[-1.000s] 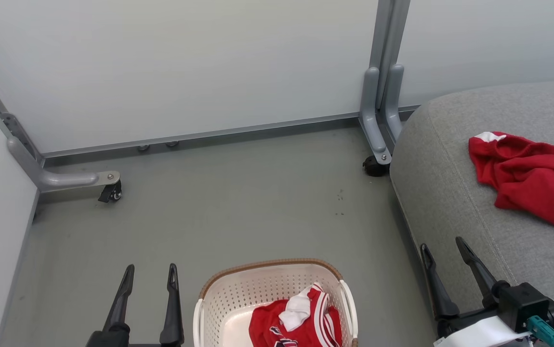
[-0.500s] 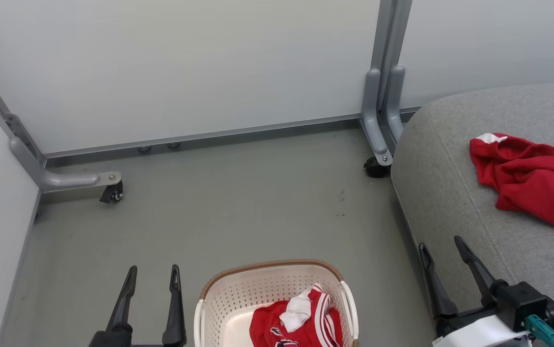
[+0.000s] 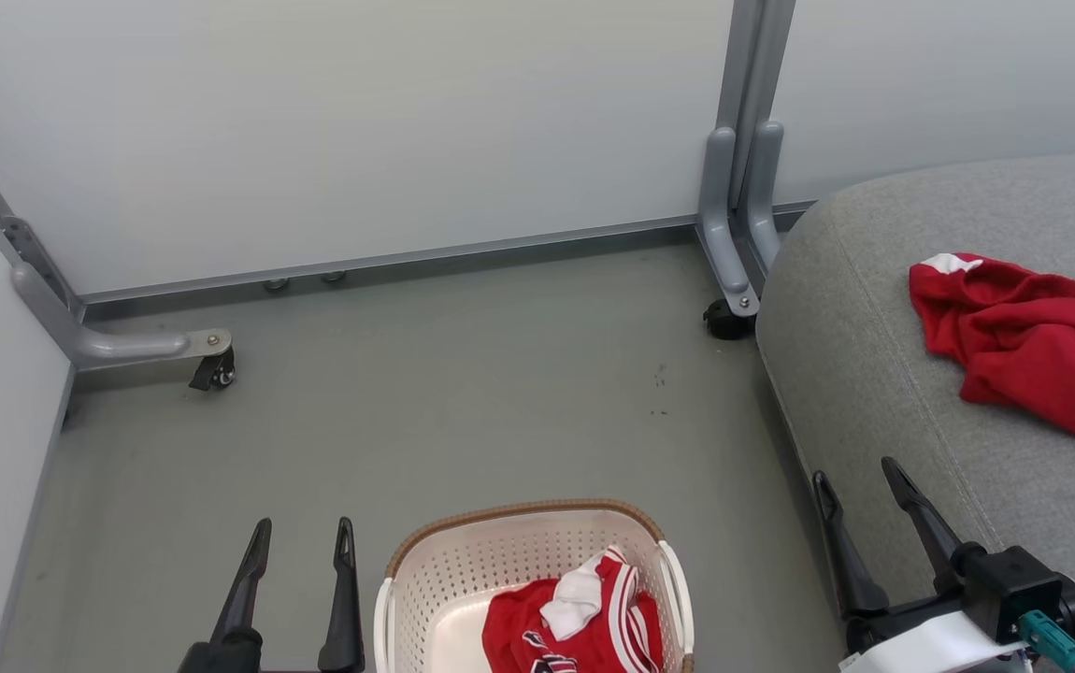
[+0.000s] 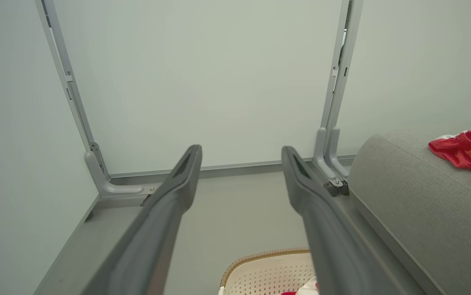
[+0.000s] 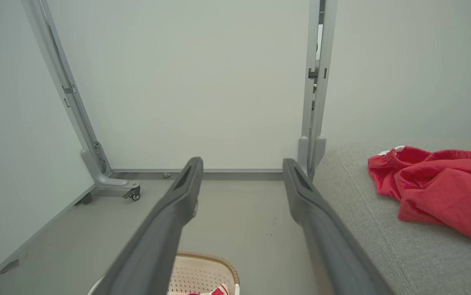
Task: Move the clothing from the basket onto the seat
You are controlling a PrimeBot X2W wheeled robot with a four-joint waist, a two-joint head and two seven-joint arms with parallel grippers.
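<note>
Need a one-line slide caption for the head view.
Left gripper and right gripper open and empty; one red garment on the grey seat, red jersey in the basket on the floor.

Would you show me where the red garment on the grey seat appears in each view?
Head view: red garment at the right edge, on the seat.
Left wrist view: red garment far right, mid-height.
Right wrist view: red garment right side, around mid-height.
Shared landmark: the grey upright post beside the seat's corner.
</note>
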